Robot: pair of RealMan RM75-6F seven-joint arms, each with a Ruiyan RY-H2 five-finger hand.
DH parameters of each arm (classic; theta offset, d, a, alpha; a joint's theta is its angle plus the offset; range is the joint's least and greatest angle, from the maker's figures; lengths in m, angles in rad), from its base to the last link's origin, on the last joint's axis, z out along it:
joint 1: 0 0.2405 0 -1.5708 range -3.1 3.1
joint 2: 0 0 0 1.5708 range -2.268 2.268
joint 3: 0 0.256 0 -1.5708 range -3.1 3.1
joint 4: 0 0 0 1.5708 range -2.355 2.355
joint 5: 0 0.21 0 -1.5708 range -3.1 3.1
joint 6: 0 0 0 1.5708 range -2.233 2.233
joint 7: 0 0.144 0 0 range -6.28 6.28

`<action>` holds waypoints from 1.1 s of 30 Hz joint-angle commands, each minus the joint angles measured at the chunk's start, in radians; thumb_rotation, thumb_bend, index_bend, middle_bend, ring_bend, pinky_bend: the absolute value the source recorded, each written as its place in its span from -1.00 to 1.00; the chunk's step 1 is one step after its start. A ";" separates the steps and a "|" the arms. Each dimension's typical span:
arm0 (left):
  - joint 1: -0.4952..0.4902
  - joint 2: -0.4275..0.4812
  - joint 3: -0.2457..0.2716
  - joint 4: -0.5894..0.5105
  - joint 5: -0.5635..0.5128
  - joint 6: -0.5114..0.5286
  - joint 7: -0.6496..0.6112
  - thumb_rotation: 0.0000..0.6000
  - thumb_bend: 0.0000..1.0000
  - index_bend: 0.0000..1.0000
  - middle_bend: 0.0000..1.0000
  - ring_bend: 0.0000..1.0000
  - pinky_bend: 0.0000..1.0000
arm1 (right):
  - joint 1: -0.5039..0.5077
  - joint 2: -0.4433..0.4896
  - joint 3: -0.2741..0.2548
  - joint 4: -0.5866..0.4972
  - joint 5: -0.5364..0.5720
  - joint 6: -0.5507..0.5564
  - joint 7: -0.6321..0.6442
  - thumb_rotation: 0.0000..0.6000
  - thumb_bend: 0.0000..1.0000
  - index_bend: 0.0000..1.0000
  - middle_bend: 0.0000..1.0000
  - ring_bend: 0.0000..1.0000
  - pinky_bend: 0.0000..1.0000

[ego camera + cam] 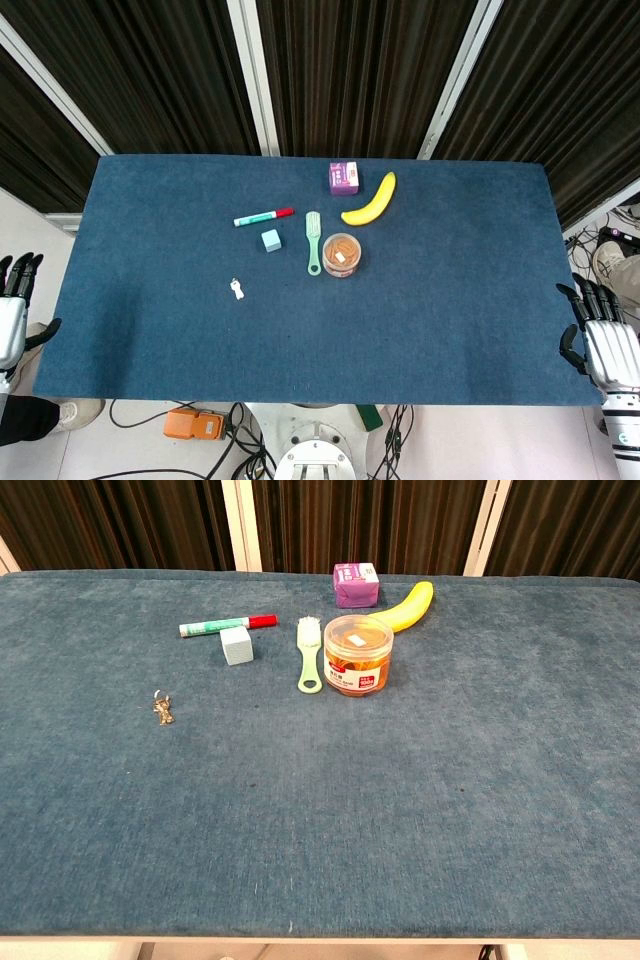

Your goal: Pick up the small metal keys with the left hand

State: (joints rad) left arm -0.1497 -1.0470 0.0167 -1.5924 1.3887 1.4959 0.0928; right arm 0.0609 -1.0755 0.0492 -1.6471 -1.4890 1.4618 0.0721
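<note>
The small metal keys [237, 289] lie flat on the blue table cloth, left of centre; in the chest view the keys [161, 709] show at the left. My left hand [14, 305] hangs off the table's left edge, far from the keys, fingers apart and holding nothing. Off the right front corner my right hand [604, 340] is likewise open and empty. Neither hand appears in the chest view.
Behind the keys lie a green marker with a red cap [263, 216], a pale blue cube [271, 240], a green brush [314, 243], an orange-filled jar [342, 255], a banana [371, 201] and a purple box [344, 178]. The blue table cloth [430, 330] covers the table.
</note>
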 commanded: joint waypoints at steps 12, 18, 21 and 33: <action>-0.037 -0.007 0.011 -0.008 0.091 -0.111 -0.138 1.00 -0.66 -0.86 -0.88 -1.00 -0.80 | 0.000 0.000 -0.002 -0.004 -0.005 -0.003 0.002 1.00 1.00 -0.61 -0.87 -0.91 -1.00; -0.148 -0.032 0.003 -0.023 0.140 -0.270 -0.121 1.00 -0.63 -0.74 -0.88 -1.00 -0.80 | 0.003 0.001 -0.006 -0.008 -0.011 -0.009 0.000 1.00 1.00 -0.61 -0.87 -0.91 -1.00; -0.223 -0.038 -0.031 -0.079 0.106 -0.374 -0.046 1.00 -0.63 -0.73 -0.88 -1.00 -0.80 | 0.004 0.001 -0.006 -0.010 -0.008 -0.014 0.000 1.00 1.00 -0.61 -0.87 -0.91 -1.00; -0.456 -0.181 -0.166 -0.145 -0.325 -0.602 0.331 1.00 -0.63 -0.53 -0.88 -1.00 -0.80 | 0.006 0.006 -0.010 -0.010 -0.013 -0.021 0.013 1.00 1.00 -0.61 -0.87 -0.91 -1.00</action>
State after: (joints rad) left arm -0.5389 -1.1696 -0.1148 -1.7347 1.1685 0.9465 0.3442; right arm 0.0671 -1.0693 0.0397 -1.6567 -1.5016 1.4409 0.0853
